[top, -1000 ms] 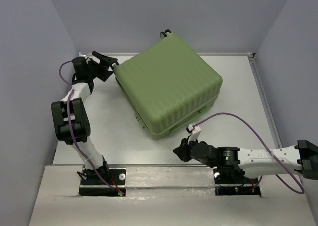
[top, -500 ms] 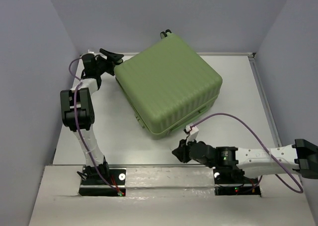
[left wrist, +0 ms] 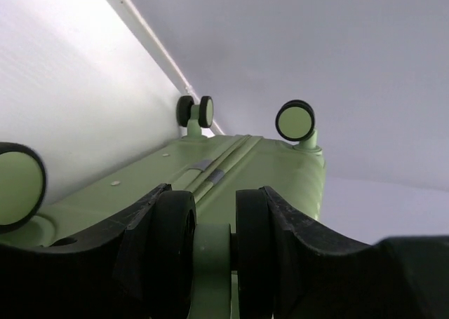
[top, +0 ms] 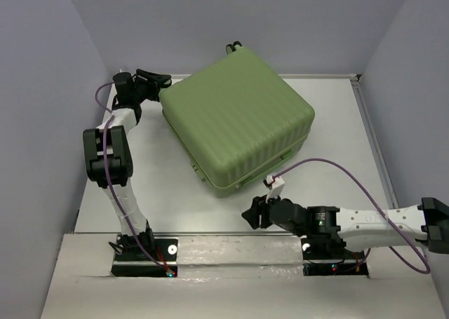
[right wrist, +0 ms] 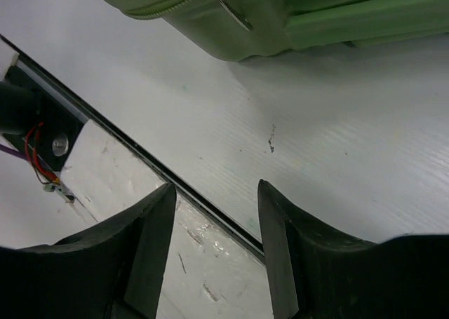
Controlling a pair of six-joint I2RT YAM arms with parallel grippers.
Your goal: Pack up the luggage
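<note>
Luggage (top: 238, 123) is seen shut, flat on the table (top: 337, 116), so packing is judged nearly done. Its wheel (left wrist: 179, 242) is clasped by the left gripper (left wrist: 214, 214); the right gripper (right wrist: 214, 214), beside it, is spread, empty.

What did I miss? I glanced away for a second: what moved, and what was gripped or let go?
The left gripper shifted in toward the suitcase at its far-left corner and narrowed. Its fingers now sit on either side of a wheel, though a firm hold is not certain. The right gripper opened, empty, and stayed about where it was. The suitcase stayed closed and in place.
</note>
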